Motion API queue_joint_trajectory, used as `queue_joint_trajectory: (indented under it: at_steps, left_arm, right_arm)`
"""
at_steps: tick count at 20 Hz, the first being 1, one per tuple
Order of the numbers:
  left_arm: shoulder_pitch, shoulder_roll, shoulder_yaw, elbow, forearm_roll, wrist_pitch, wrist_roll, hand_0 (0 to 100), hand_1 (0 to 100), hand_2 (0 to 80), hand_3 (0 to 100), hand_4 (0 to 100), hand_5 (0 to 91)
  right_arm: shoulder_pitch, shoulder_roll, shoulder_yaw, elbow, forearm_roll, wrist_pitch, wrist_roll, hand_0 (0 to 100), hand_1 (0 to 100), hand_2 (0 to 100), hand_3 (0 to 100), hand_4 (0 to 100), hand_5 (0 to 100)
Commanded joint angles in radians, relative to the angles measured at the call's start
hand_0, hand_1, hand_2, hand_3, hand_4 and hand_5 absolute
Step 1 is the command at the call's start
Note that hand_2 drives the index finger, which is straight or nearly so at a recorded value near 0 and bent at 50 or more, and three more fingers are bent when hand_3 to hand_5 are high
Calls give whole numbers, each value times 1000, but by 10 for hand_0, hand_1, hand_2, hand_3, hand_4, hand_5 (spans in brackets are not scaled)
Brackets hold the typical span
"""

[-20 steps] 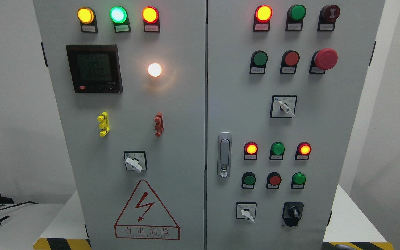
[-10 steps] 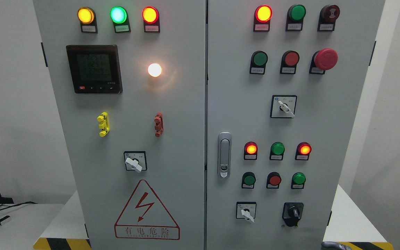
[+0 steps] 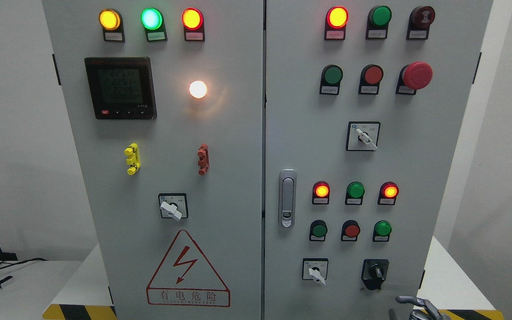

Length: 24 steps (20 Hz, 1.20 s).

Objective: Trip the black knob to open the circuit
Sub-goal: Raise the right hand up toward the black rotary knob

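Your right hand (image 3: 416, 306), fingers spread and empty, nears the cabinet's lower right corner: pinch the stiff, small black knob (image 3: 375, 271) by its raised rib.

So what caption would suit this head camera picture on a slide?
Right hand rises at the bottom edge toward the black knob on the grey cabinet.

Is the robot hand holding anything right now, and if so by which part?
Nothing is held. The right robot hand just shows at the bottom edge, below the black knob, touching nothing.
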State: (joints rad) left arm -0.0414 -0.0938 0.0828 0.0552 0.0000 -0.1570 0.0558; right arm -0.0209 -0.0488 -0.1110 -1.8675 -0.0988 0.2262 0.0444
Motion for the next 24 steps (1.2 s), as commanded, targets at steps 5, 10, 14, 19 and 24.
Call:
queue_joint_trajectory:
  at_steps: [5, 10, 14, 19, 24]
  left_arm:
    - [0, 0, 0, 0, -31, 1, -1, 120, 389, 0, 0, 0, 0]
    - [0, 0, 0, 0, -31, 1, -1, 120, 389, 0, 0, 0, 0]
    - [0, 0, 0, 0, -31, 1, -1, 120, 389, 0, 0, 0, 0]
    - [0, 0, 0, 0, -31, 1, -1, 120, 389, 0, 0, 0, 0]
    - [0, 0, 0, 0, -31, 1, -1, 120, 389, 0, 0, 0, 0]
  right_arm:
    - [-53, 3, 33, 97, 5, 1, -17, 275, 672, 418, 1000, 1000, 962]
    - [-54, 3, 31, 103, 13, 1, -17, 289, 675, 426, 1000, 1000, 962]
    - [-54, 1, 30, 116, 13, -5, -17, 295, 674, 428, 1000, 1000, 962]
    - [-57, -5, 27, 123, 11, -10, -17, 305, 674, 429, 1000, 1000, 961]
    - [-77, -6, 25, 125, 13, -8, -17, 310, 675, 429, 1000, 1000, 961]
